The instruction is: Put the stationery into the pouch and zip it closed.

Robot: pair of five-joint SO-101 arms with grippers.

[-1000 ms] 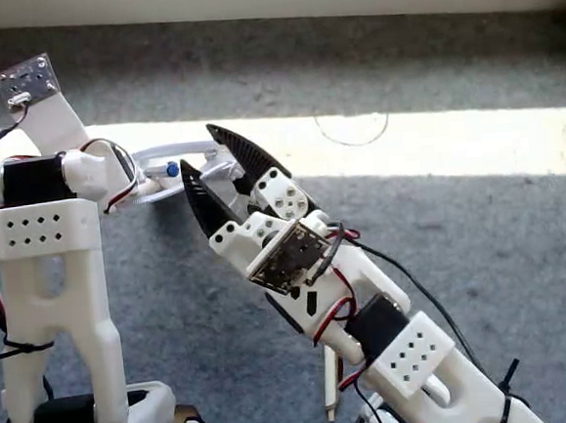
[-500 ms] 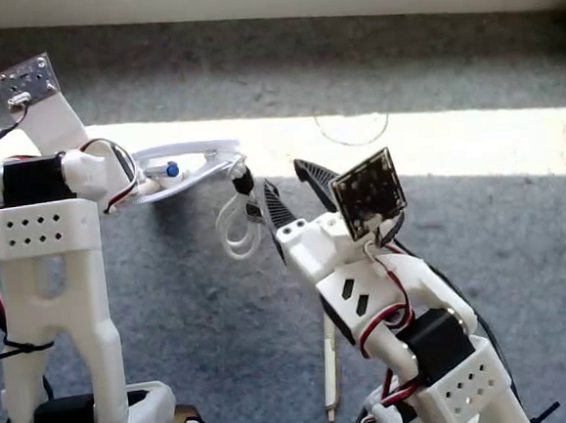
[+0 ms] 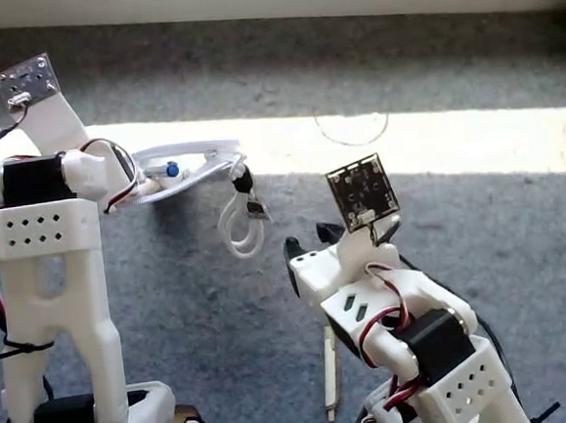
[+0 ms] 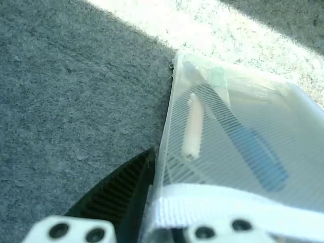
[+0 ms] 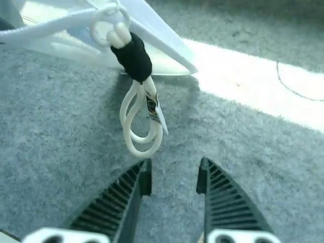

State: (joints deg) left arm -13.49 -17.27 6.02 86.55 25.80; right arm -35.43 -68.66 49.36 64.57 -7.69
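High view: pouch (image 3: 196, 164) at far left; one pen (image 3: 329, 365) loose on the near surface (image 3: 481, 235).
Left pincer (image 4: 154, 174) clenched on pouch edge, apparently steadying it; right pincer (image 5: 173, 177) released, empty, near the pull loop (image 5: 139, 121).

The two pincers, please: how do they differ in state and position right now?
The left pincer is shut on the pouch; the right pincer is open and empty. The left pincer touches the pouch, while the right pincer sits apart, facing the white loop. Both have black ribbed jaws.
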